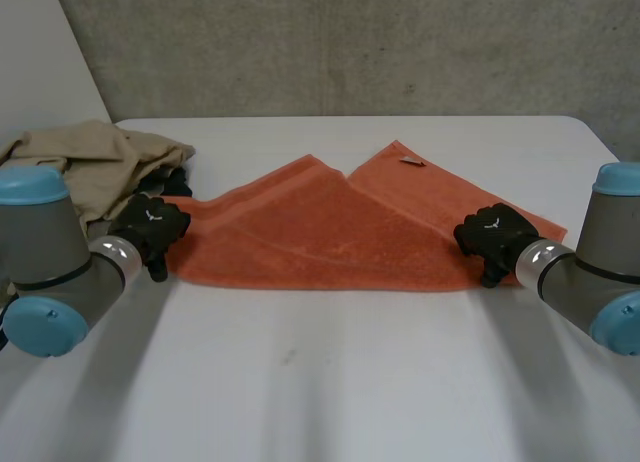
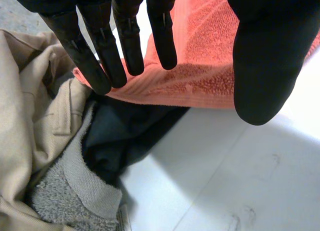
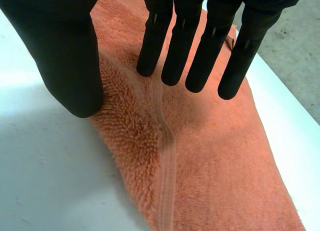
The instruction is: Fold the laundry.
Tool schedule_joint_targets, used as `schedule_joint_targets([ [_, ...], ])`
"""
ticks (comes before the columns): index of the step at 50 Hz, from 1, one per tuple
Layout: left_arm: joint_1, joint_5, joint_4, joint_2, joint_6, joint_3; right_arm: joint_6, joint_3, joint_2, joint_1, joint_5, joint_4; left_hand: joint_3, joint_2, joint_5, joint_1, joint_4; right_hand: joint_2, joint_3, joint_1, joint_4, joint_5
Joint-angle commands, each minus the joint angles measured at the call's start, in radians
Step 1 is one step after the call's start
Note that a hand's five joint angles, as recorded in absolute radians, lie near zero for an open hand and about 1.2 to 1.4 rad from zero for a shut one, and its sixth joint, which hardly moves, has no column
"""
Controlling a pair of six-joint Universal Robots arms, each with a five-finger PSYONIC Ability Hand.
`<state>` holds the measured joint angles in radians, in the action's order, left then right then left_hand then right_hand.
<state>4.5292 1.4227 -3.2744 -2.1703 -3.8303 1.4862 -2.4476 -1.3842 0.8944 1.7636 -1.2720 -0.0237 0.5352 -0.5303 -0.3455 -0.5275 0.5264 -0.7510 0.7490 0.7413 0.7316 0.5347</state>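
Note:
An orange towel (image 1: 330, 232) lies spread across the middle of the white table (image 1: 330, 382), its far edge rising in two peaks, with a small tag (image 1: 411, 162) on the right one. My left hand (image 1: 150, 227) hovers at the towel's left end. In its wrist view the left hand (image 2: 100, 46) has straight fingers over the edge of the towel (image 2: 210, 66), thumb apart, holding nothing. My right hand (image 1: 495, 237) is at the towel's right end. The right hand (image 3: 185, 41) is open too, fingers straight above the towel (image 3: 210, 166) and thumb at its near edge.
A pile of laundry sits at the table's left: a beige garment (image 1: 90, 162), a dark cloth (image 2: 125, 136) just beside the towel's left end, and a grey towel (image 2: 70, 191). A concrete wall stands behind the table.

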Motion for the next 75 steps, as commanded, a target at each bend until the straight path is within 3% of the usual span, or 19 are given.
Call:
schedule_joint_targets([
  [1,-0.007,-0.001,-0.011,-0.034,-0.046,-0.023,0.002,-0.001,-0.020,-0.003,-0.024,-0.030,0.065,-0.070,-0.081,-0.073,0.074,-0.078,0.080,0.088,0.098,0.120],
  [3,-0.013,0.002,-0.021,-0.045,-0.055,-0.035,0.004,0.004,-0.034,-0.001,-0.026,-0.033,0.127,-0.132,-0.142,-0.135,0.136,-0.096,0.098,0.105,0.115,0.138],
  [6,-0.025,0.010,-0.027,-0.062,-0.069,-0.057,0.019,0.010,-0.042,-0.006,-0.033,-0.035,0.610,-0.615,-0.625,-0.618,0.619,-0.534,0.536,0.544,0.554,0.576],
  [7,-0.027,0.013,-0.028,-0.062,-0.071,-0.061,0.024,0.010,-0.038,-0.009,-0.035,-0.035,0.807,-0.811,-0.822,-0.814,0.815,-0.644,0.646,0.654,0.664,0.686],
  [8,-0.031,0.021,-0.030,-0.054,-0.068,-0.067,0.022,0.011,-0.028,-0.016,-0.040,-0.032,0.860,-0.865,-0.876,-0.868,0.869,-0.645,0.647,0.655,0.665,0.687],
  [15,-0.065,0.048,-0.024,0.081,0.020,-0.037,-0.037,-0.048,0.144,-0.026,-0.030,-0.032,0.861,-0.866,-0.876,-0.869,0.870,-0.645,0.647,0.655,0.665,0.687],
  [23,-0.110,0.030,-0.011,0.421,0.245,0.032,-0.172,-0.049,0.363,-0.087,-0.017,-0.016,0.861,-0.866,-0.876,-0.869,0.870,-0.645,0.647,0.655,0.665,0.687],
  [31,-0.136,0.007,0.097,0.745,0.328,0.003,-0.186,0.134,0.517,-0.167,0.049,0.126,0.861,-0.866,-0.876,-0.869,0.870,-0.645,0.647,0.655,0.665,0.687],
  [36,-0.133,-0.041,0.160,0.842,0.376,-0.027,-0.225,0.287,0.488,-0.167,0.105,0.157,0.861,-0.866,-0.876,-0.869,0.870,-0.645,0.647,0.655,0.665,0.687],
  [45,-0.137,-0.058,0.202,0.730,0.439,0.009,-0.252,0.462,0.258,-0.063,0.099,0.105,0.861,-0.866,-0.876,-0.869,0.870,-0.645,0.647,0.655,0.665,0.687],
  [52,-0.154,-0.022,0.188,0.558,0.439,0.078,-0.194,0.505,0.080,0.043,0.005,0.041,0.861,-0.866,-0.876,-0.869,0.870,-0.645,0.647,0.655,0.665,0.687],
  [57,-0.218,-0.013,0.179,0.417,0.433,0.109,-0.119,0.501,0.034,0.092,-0.064,0.034,-0.006,0.001,-0.010,-0.002,0.003,-0.645,0.647,0.655,0.665,0.687],
  [65,-0.318,0.001,0.179,0.307,0.391,0.101,-0.096,0.485,0.031,0.099,-0.093,-0.018,-0.078,0.073,0.063,0.070,-0.069,-0.645,0.647,0.655,0.665,0.687],
  [67,-0.335,0.002,0.179,0.296,0.383,0.095,-0.091,0.488,0.020,0.097,-0.093,-0.025,-0.078,0.073,0.063,0.070,-0.069,-0.365,0.367,0.375,0.384,0.407],
  [68,-0.355,0.002,0.179,0.288,0.376,0.088,-0.079,0.494,0.008,0.099,-0.096,-0.022,-0.075,0.070,0.060,0.067,-0.066,0.079,-0.077,-0.069,-0.059,-0.037],
  [70,-0.381,0.002,0.179,0.276,0.368,0.078,-0.059,0.496,-0.002,0.093,-0.112,-0.013,-0.075,0.070,0.060,0.067,-0.066,0.577,-0.574,-0.567,-0.557,-0.535],
  [75,-0.459,0.016,0.170,0.212,0.322,0.043,-0.021,0.481,0.011,0.088,-0.187,0.040,-0.072,0.067,0.057,0.064,-0.063,0.577,-0.574,-0.567,-0.557,-0.535],
])
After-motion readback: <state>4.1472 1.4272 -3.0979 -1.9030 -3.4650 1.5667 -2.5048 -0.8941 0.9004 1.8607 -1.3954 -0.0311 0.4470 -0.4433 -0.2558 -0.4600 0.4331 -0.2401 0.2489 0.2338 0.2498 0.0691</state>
